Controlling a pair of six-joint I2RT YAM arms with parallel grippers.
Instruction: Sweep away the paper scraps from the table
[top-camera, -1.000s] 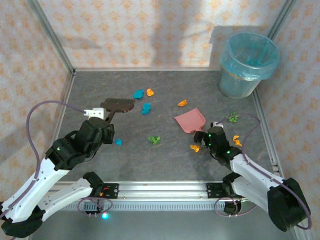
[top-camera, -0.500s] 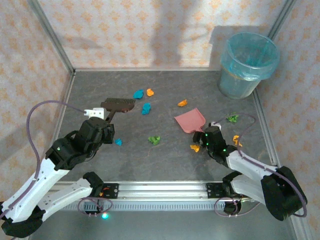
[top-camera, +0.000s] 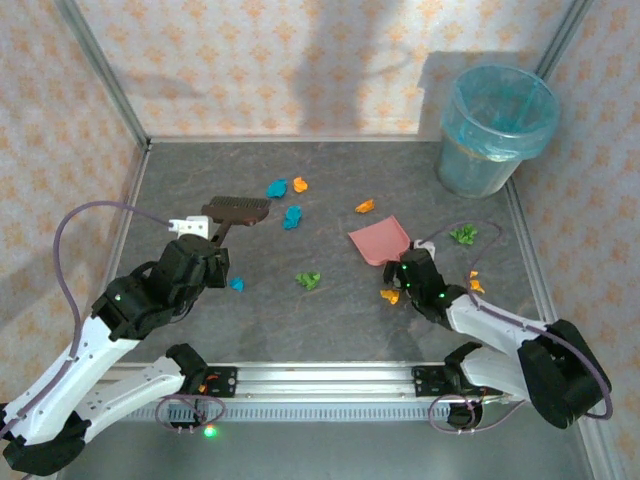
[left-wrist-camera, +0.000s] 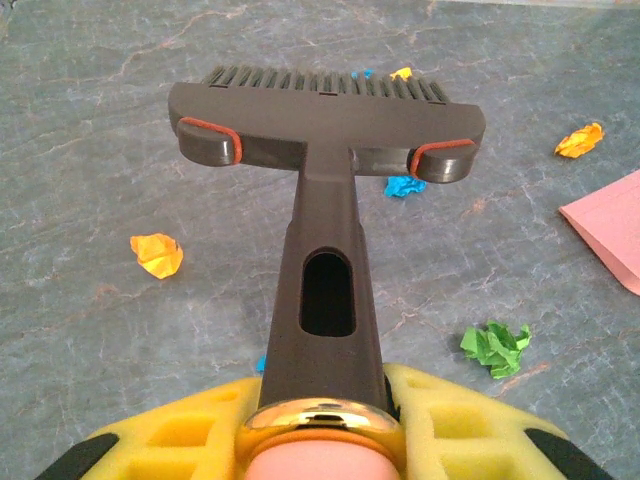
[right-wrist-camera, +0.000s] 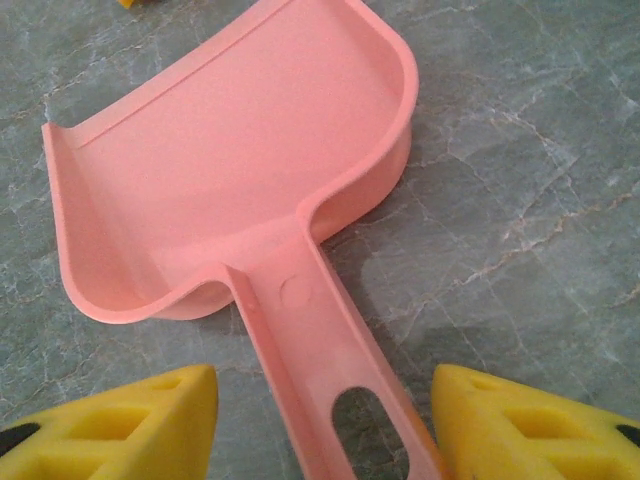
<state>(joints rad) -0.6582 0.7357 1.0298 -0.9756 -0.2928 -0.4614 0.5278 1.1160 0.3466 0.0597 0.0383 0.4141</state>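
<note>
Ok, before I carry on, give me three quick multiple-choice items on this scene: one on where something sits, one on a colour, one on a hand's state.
1. Where is the bin?
A. far right corner
B. far left corner
C. near edge, in the middle

2. What colour is the dustpan?
A. blue
B. pink
C. green

3. What state is the right hand in?
A. shut tight, empty
B. open, one finger on each side of the dustpan handle
C. open, high over the bin

Answers:
1. A, the overhead view puts it far right.
2. B, the pan and its handle are pink.
3. B, there are gaps between the handle and both fingers.
</note>
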